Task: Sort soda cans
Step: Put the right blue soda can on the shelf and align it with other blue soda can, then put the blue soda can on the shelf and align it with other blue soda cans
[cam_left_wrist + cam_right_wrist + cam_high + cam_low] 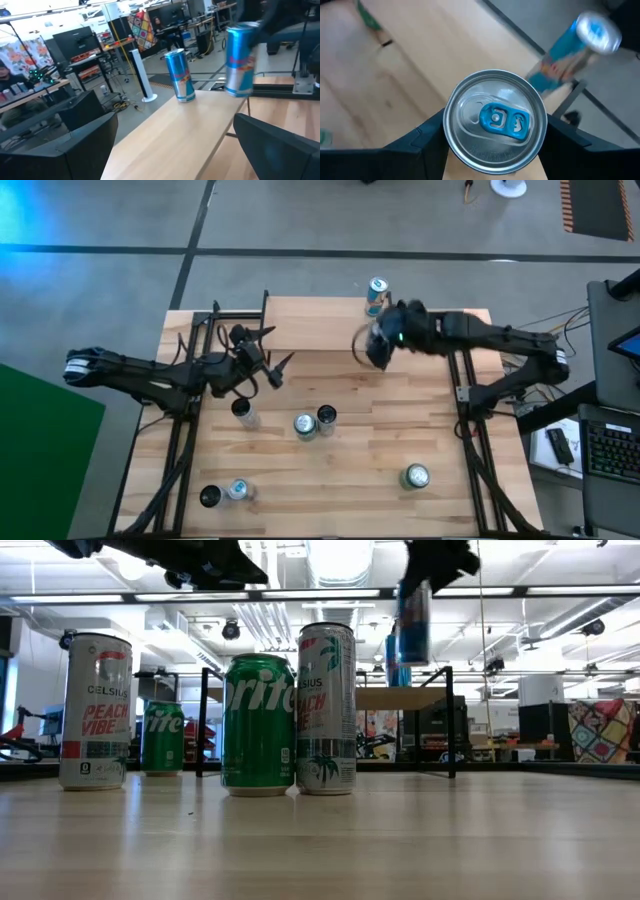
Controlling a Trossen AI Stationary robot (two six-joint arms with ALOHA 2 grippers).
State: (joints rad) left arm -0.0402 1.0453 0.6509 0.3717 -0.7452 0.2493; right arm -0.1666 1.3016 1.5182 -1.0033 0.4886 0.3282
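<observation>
My right gripper (372,345) is shut on a blue and silver soda can (413,620), held above the far middle of the table. A second blue can (376,295) stands on its base at the table's far edge; it also shows in the left wrist view (180,75). My left gripper (278,372) is open and empty over the table's left part. A green can (258,725) and a pale Celsius can (326,708) stand side by side mid-table. A dark-topped can (243,412) stands to their left. My right gripper pinches the blue can between its two fingers (427,137), on opposite sides of the wall just under the top rim (451,131). The fingers come in from the right, slanting down. The can hangs upright, its silver top up, lifted clear of the table.
A green-topped can (415,476) stands at the near right. Two cans (209,496) (237,489) stand at the near left corner. Black frame rails (465,395) run along the left and right sides. Bare wood lies between the middle cans and the far edge.
</observation>
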